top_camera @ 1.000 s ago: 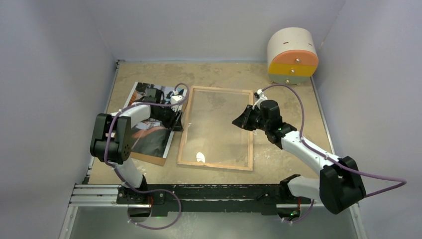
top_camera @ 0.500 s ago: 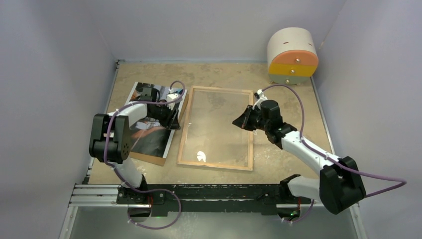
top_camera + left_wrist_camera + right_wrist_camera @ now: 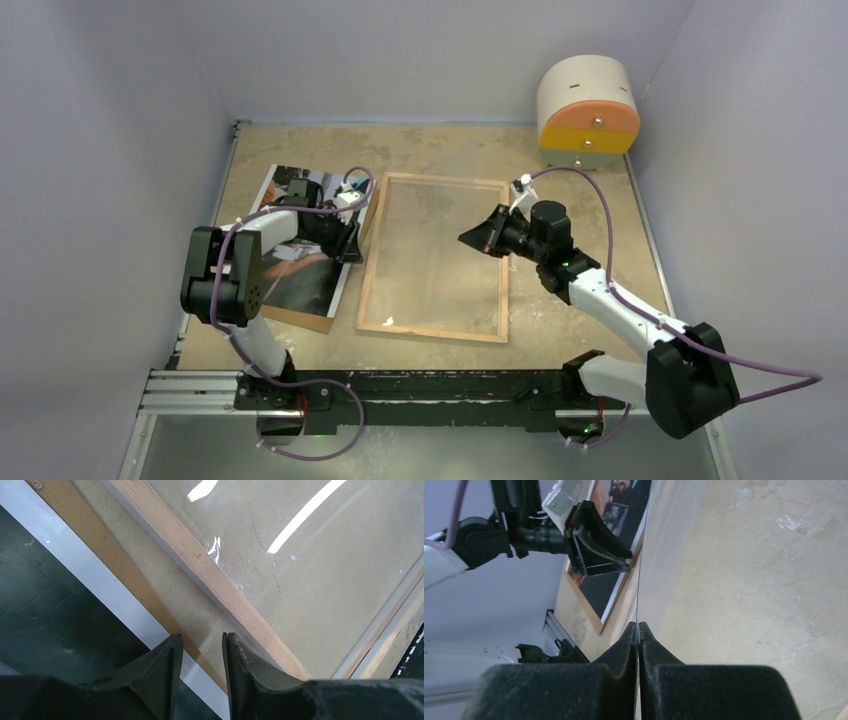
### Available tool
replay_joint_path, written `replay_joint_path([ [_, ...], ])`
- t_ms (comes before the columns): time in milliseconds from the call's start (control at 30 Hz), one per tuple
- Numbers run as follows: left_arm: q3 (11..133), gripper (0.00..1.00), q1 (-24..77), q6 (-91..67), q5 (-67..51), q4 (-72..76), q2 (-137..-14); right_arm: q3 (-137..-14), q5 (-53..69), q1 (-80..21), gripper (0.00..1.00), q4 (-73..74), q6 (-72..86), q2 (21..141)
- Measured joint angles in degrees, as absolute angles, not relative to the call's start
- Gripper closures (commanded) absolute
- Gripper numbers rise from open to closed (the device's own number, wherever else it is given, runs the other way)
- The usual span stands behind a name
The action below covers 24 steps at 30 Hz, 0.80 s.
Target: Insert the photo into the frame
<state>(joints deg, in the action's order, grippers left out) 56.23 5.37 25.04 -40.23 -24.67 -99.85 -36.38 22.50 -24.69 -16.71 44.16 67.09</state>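
Observation:
The frame (image 3: 378,250) lies in the middle of the table with its wood-coloured rear face (image 3: 200,565) up. The right gripper (image 3: 464,240) hangs over the frame's right half. It is shut (image 3: 638,625) on the edge of the clear glass pane (image 3: 659,550), which I see almost edge-on. The photo (image 3: 300,235) lies left of the frame on a brown hardboard sheet (image 3: 300,318). My left gripper (image 3: 352,245) is low at the photo's right edge. It is open (image 3: 200,636) by a narrow gap over the white border (image 3: 100,590) and the hardboard edge (image 3: 100,545), holding nothing.
A round white, orange and yellow drawer unit (image 3: 587,110) stands at the back right corner. Grey walls close in the table on three sides. The arms' rail (image 3: 400,392) runs along the near edge.
The right gripper has shut and shifted slightly left and up over the frame. The glare spot on the glass has slid toward the frame's near left corner. The left gripper barely moved.

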Motion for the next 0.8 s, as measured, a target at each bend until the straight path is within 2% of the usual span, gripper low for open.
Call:
replay_joint_path([
  [800, 56.23, 0.66, 5.39, 25.08, -40.18, -24.71, -99.85, -36.38, 24.73, -24.69, 1.00, -26.70, 55.92, 67.24],
])
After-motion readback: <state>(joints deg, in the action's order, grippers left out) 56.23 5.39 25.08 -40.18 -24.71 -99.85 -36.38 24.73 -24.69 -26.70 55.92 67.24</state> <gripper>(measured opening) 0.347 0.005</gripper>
